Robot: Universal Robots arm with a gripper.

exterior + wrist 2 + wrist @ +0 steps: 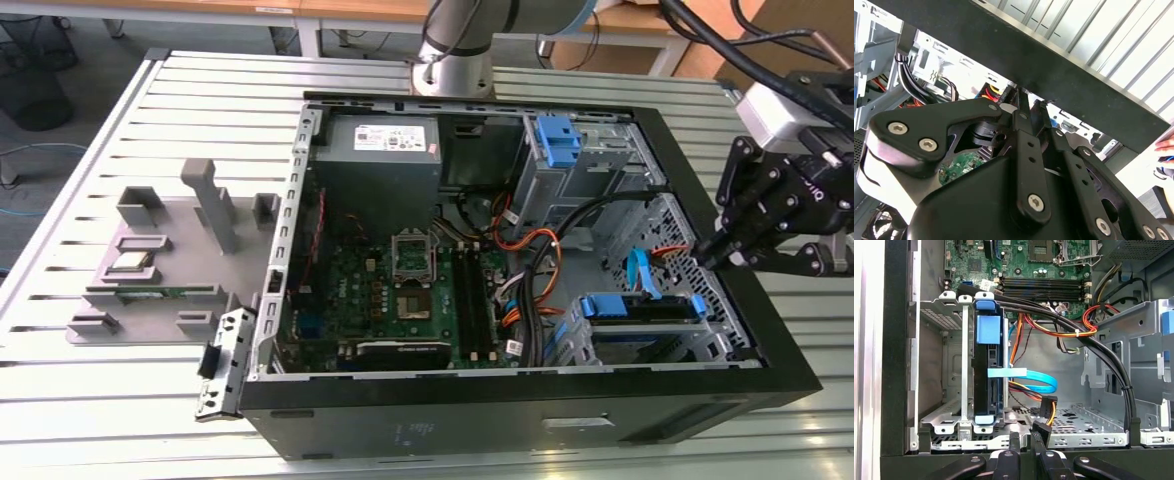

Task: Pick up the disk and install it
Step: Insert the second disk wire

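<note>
The disk (643, 308) sits in its blue carrier inside the drive cage, at the near corner of the open computer case (534, 425) on the exterior view's right. In the first wrist view the disk (988, 332) stands on edge between the cage rails, with a light blue cable crossing it. My gripper (711, 258) hangs over the case's edge on the exterior view's right, just beside that cage. In both wrist views the gripper (1025, 440) (1028, 107) is slightly open, with nothing between its fingers. A black cable plug (1043, 426) lies close by the fingertips.
A grey power-supply box (380, 140) and the green motherboard (400, 290) lie in the case, with thick black and orange cables (1094, 347). A second cage with a blue tab (558, 140) stands at the back. A grey parts fixture (160, 260) rests on the slatted table. A hand (1166, 145) shows.
</note>
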